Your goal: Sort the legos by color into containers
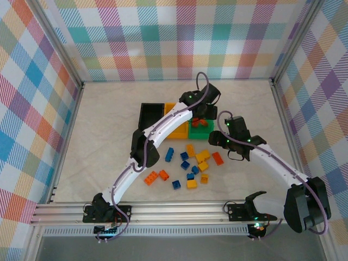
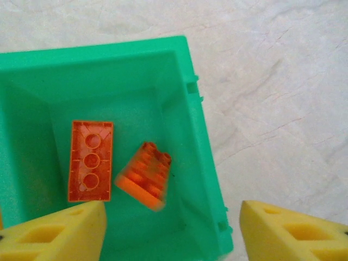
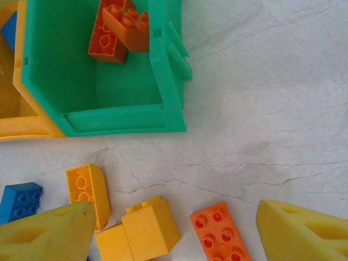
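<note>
Bin (image 2: 198,117): green plastic, smooth, slight sheen.
Bricks (image 2: 91,160): orange plastic, glossy, somewhat translucent.
Desk (image 2: 272,81): pale marble-look surface, matt, fine veins.
Pincer pads (image 2: 293,231): yellow, foam-like, matt.
Rail (image 1: 174,209): bare metal, satin.
Walls (image 1: 163,38): checked cloth, matt.
Arm shell (image 1: 163,126): white plastic, glossy.

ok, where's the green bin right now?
Top view: the green bin sits just right of centre, rightmost in the row, against the yellow-orange bin, with the loose legos just in front of it.

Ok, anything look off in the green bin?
Slightly. In the green bin, the oblong orange brick lies upside down, hollow side up, and a smaller orange brick shows tilted and blurred, not lying flat. Nothing spilled or damaged.
</note>
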`<state>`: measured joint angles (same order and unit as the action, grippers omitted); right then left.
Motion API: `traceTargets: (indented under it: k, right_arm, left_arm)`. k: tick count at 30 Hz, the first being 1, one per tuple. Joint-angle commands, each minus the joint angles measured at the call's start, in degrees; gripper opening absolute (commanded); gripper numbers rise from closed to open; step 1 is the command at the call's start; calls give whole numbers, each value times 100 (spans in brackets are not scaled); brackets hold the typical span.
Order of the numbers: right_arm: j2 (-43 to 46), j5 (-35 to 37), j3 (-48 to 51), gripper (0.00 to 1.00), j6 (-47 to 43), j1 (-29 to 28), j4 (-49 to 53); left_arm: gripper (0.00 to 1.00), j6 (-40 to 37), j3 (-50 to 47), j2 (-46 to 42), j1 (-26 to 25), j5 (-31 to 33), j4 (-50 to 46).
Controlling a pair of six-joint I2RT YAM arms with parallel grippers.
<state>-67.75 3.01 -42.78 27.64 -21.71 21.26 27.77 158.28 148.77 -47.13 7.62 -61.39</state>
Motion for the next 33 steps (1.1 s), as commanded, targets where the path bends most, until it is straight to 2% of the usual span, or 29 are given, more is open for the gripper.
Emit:
traceTargets:
  k: [1,7,14,16,21,26,29,31,33]
  right_arm:
    - [155,60,49,79,-22,26,69]
    - [220,73,43,80,-38,28,79]
    - [198,-10,38,80,-92,29,111]
    - [209,-2,38,80,-118,36,127]
    - [209,20,7,80,-160,36,167]
    - [220,-26,23,80,-160,34,134]
    - [166,-54,40,80,-146,34,58]
    - [115,-71,33,80,-144,32,29]
    - [69,-106,25,80,-138,29,0]
  left_arm:
    - [70,-38,179,-335,-83,88,-388]
    - [81,-244,178,-838,-269,305,-760]
    - [85,-607,97,-1211,-708,733,-1263]
    - [85,-663,-198,-1365,-771,824,-1248]
    - [90,-652,-2821,-2672,-583,602,152]
    - [94,-823,-4119,-3730,-464,629,294]
    - [95,-716,-5468,-4452,-458,632,608]
    - [95,-592,-6328,-4818,-397,598,900]
    - [87,-482,-7049,-5095,-193,377,1245]
